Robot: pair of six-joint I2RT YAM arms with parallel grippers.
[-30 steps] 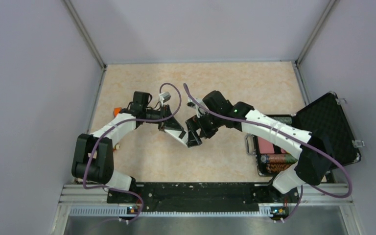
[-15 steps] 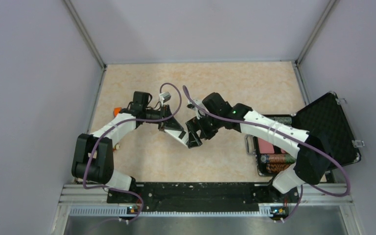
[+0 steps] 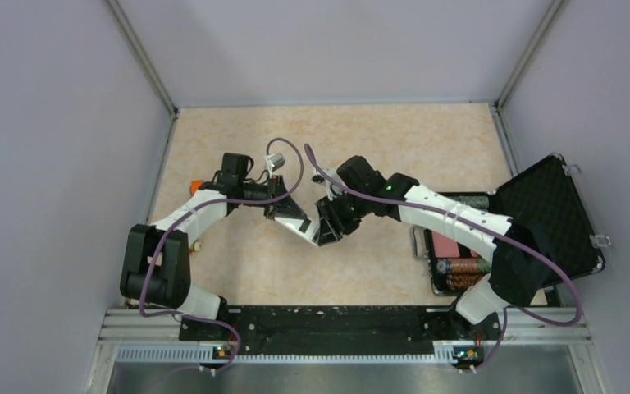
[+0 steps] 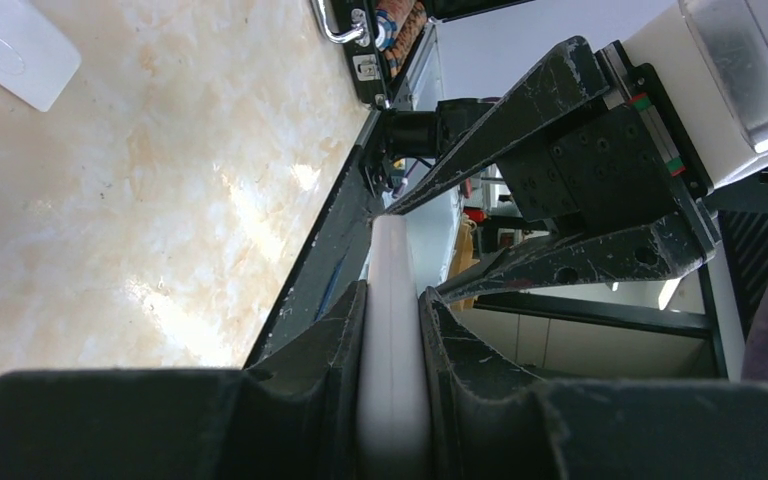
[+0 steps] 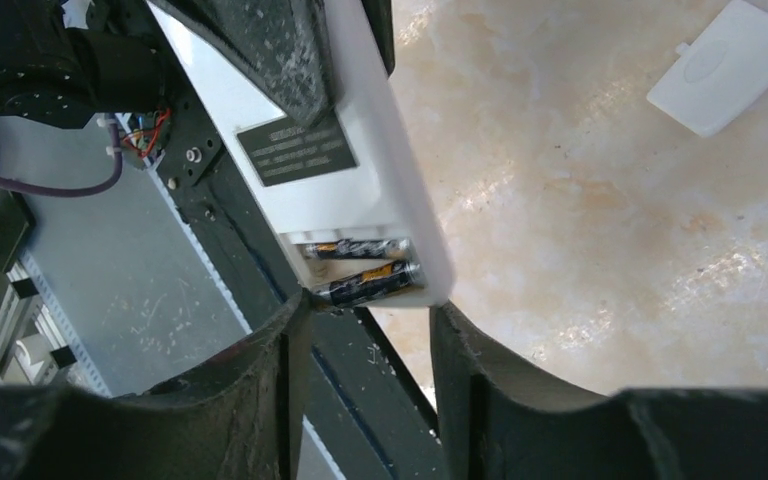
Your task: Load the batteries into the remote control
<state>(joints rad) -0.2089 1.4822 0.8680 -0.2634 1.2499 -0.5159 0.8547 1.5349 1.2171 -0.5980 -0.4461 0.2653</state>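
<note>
The remote control (image 3: 299, 223) is a slim white bar held off the table between the two arms. My left gripper (image 3: 285, 213) is shut on it; the left wrist view shows its edge (image 4: 392, 300) squeezed between both pads. In the right wrist view its back (image 5: 360, 190) faces the camera, and two batteries (image 5: 368, 283) lie side by side in the open recess at its end. My right gripper (image 5: 370, 310) has its jaws apart, about as wide as that end. Its fingertips (image 5: 300, 310) sit right at the end, with nothing deeper between them.
The white battery cover (image 5: 725, 65) lies loose on the marbled table, also seen as a white plate (image 4: 15, 50). An open black case (image 3: 541, 222) at the right holds a pink deck (image 3: 445, 245) and striped chip rolls (image 3: 463, 267). An orange tool (image 3: 197, 184) lies behind the left arm.
My right gripper has narrowed its jaws a good deal at the remote's end. The left arm and the remote have stayed where they were.
</note>
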